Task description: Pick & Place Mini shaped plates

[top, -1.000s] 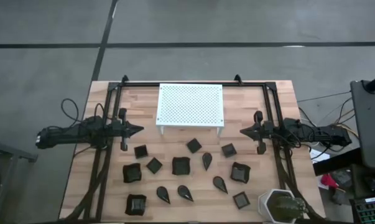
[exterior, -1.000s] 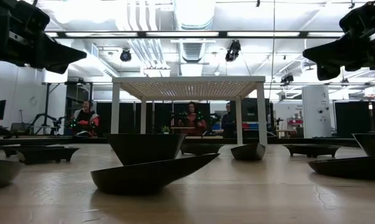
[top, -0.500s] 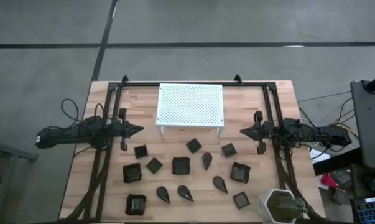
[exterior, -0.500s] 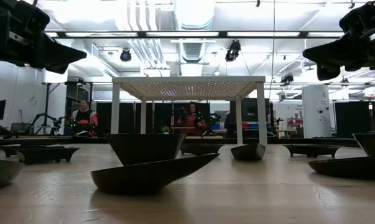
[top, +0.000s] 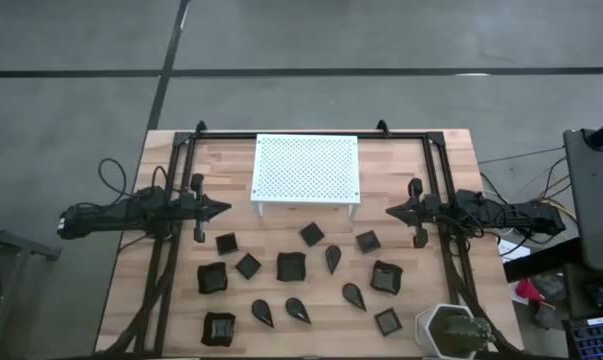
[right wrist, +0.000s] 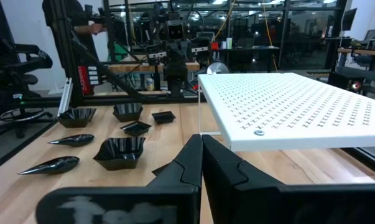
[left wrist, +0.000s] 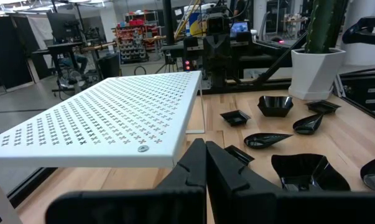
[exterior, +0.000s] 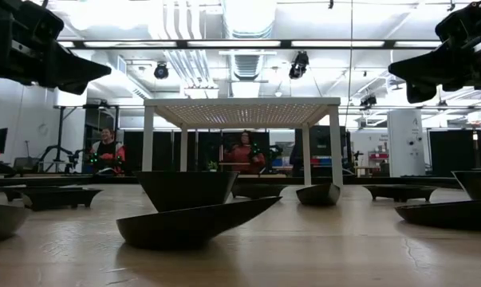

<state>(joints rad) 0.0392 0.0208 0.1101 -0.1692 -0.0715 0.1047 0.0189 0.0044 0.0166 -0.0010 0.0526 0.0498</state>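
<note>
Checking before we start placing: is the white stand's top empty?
Empty. From above, the white stand shows only bare perforations; every black plate sits on the table.

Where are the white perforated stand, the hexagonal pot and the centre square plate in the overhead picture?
white perforated stand (top: 306, 167): high view, middle of its perforated top.
hexagonal pot (top: 426, 331): high view, left side of its pale rim.
centre square plate (top: 291, 266): high view, middle of the dish's hollow.

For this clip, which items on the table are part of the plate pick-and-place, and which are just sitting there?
Part of the job:
- mini shaped plates, black squares and teardrops spread over the table's near half

Just there:
- white perforated stand
- hexagonal pot at the near right corner
</note>
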